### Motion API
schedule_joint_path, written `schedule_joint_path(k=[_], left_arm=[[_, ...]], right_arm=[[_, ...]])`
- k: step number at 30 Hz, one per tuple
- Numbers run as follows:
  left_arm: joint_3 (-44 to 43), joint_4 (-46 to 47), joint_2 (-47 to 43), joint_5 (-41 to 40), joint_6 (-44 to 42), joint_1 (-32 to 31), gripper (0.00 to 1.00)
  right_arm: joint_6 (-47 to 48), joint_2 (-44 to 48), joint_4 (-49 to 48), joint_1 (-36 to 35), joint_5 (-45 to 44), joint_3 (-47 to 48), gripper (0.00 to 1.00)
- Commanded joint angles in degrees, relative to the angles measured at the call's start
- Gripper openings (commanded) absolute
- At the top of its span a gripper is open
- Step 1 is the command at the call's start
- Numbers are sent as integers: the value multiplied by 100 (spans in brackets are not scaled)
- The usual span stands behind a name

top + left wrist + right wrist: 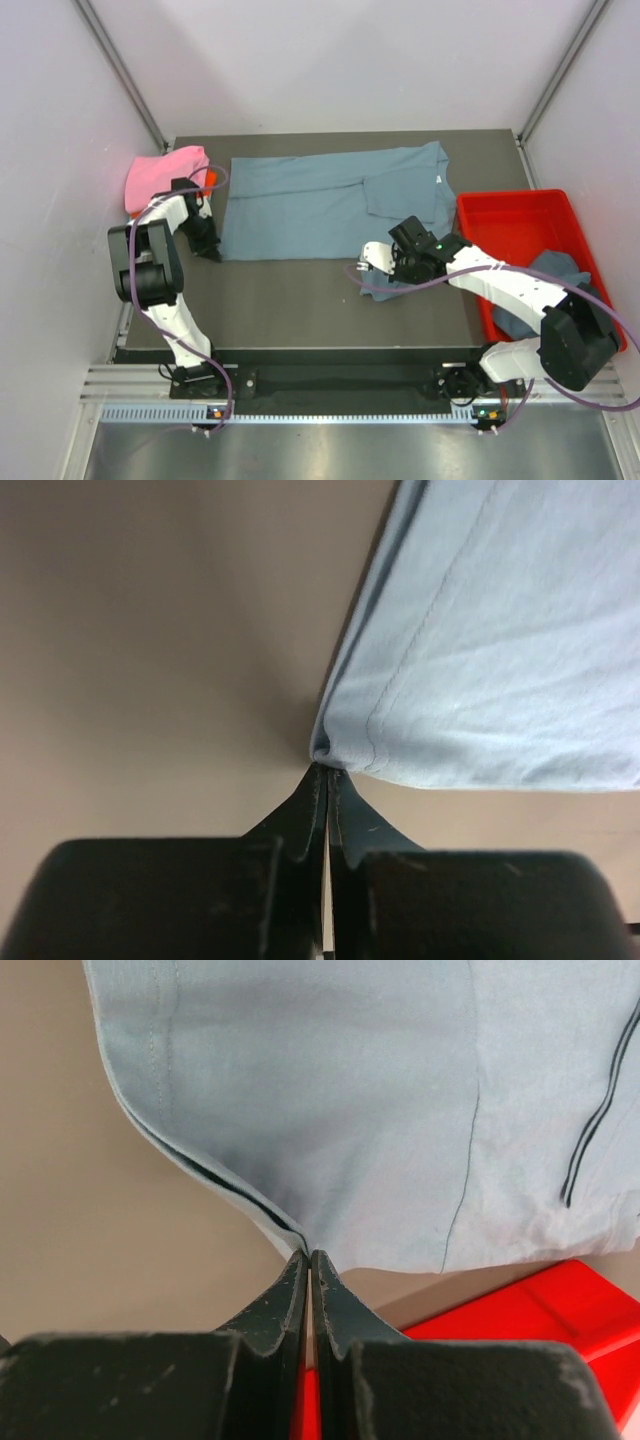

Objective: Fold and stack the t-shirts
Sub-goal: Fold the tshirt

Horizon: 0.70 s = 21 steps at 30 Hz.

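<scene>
A slate blue-grey t-shirt lies spread flat across the far half of the table. My left gripper is at its near left corner, shut on that corner; the black fingers meet with the hem bunched at their tips. My right gripper is at the shirt's near edge on the right side, shut on a fold of the fabric that rises from its fingertips. A pink t-shirt lies folded at the far left, with an orange one showing under it.
A shallow red tray stands at the right edge of the table, with another blue-grey t-shirt crumpled in it under the right arm. The tray's red shows below the held fabric. Grey walls close in on three sides.
</scene>
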<state>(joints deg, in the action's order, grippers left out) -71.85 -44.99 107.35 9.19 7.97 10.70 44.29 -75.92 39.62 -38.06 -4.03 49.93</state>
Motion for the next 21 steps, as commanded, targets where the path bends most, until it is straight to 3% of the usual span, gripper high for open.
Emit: schedule_joint_path(k=[1,6,8,11,21], left_arm=[[119,-62,-538,100,-102,20,0],[215,-220,-1005,74,-251,20,0],[259,-229,-1181,-40,-296,20,18],[382,-142,-1261,-163,-296,20,31],[146,-62,-576,-14,-217,29,35]], right_arm=[[-79,16,-173,62,-1,148,0],[-88,42,-182,62,8,157,0],[-96,42,-209,62,16,140,0],[-105,25,-252,62,43,113,0],[-123,-54,-297,62,34,166,0]])
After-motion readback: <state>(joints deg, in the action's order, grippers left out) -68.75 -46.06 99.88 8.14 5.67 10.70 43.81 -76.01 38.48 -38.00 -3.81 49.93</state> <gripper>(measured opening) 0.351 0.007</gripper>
